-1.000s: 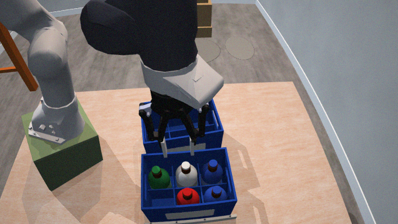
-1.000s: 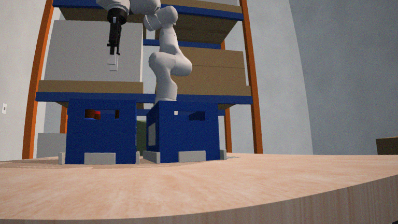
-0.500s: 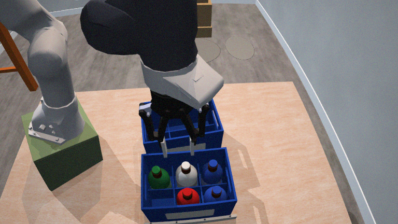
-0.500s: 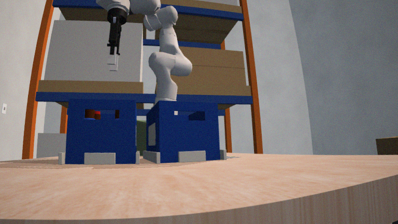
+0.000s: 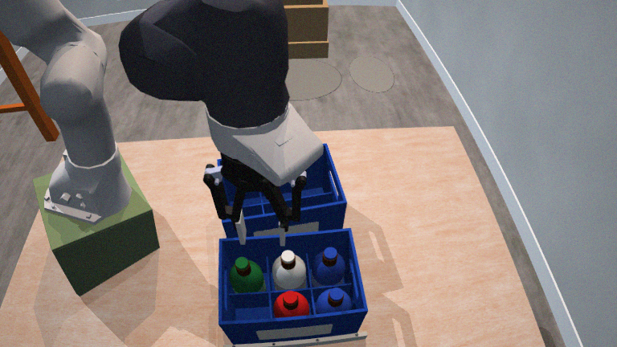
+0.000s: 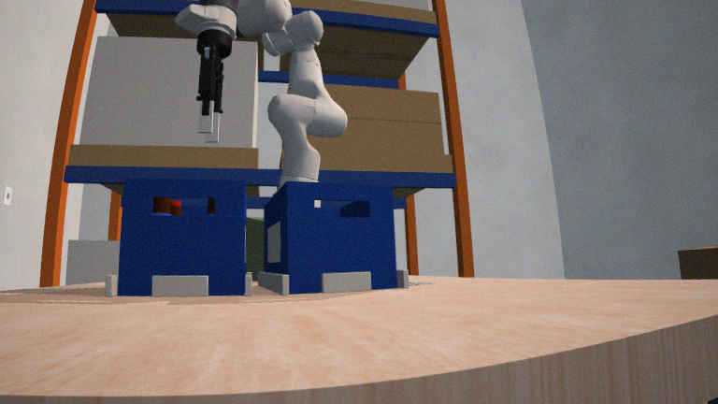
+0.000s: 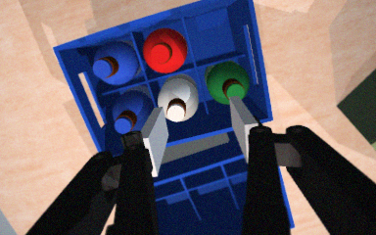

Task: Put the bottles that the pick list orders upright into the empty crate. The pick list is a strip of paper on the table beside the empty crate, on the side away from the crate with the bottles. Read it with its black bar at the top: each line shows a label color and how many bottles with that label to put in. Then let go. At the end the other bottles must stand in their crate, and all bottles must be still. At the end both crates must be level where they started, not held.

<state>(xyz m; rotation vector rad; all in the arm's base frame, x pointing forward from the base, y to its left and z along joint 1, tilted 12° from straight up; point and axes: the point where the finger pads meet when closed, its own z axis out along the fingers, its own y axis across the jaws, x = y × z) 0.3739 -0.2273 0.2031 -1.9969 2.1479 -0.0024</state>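
Far left: an orange shelf post (image 5: pixel 22 83) (image 6: pixel 452 140) is rising beyond the counter (image 5: pixel 432 211) (image 6: pixel 370 336) (image 7: pixel 29 98).
Left: a green pedestal (image 5: pixel 108 252) is supporting the arm (image 5: pixel 86 116) (image 6: pixel 301 113).
Bottle crate (image 5: pixel 245 328) (image 6: pixel 182 246) (image 7: pixel 264 78): its dividers are separating a green bottle (image 5: pixel 246 277) (image 7: pixel 227 80), a white bottle (image 5: pixel 289 275) (image 7: pixel 178 95), a red bottle (image 5: pixel 291 309) (image 7: pixel 164 49) and two blue bottles (image 5: pixel 329 270) (image 7: pixel 132 108).
Receiving crate (image 5: pixel 338 215) (image 6: pixel 341 246) (image 7: pixel 285 196): standing behind, partly hidden by the gripper (image 5: pixel 263 234) (image 6: pixel 210 132) (image 7: pixel 198 117).
Arm pose: reaching out, wrist bending downward.
Jaws: pointing down above the crates, standing partly open, gripping nothing.
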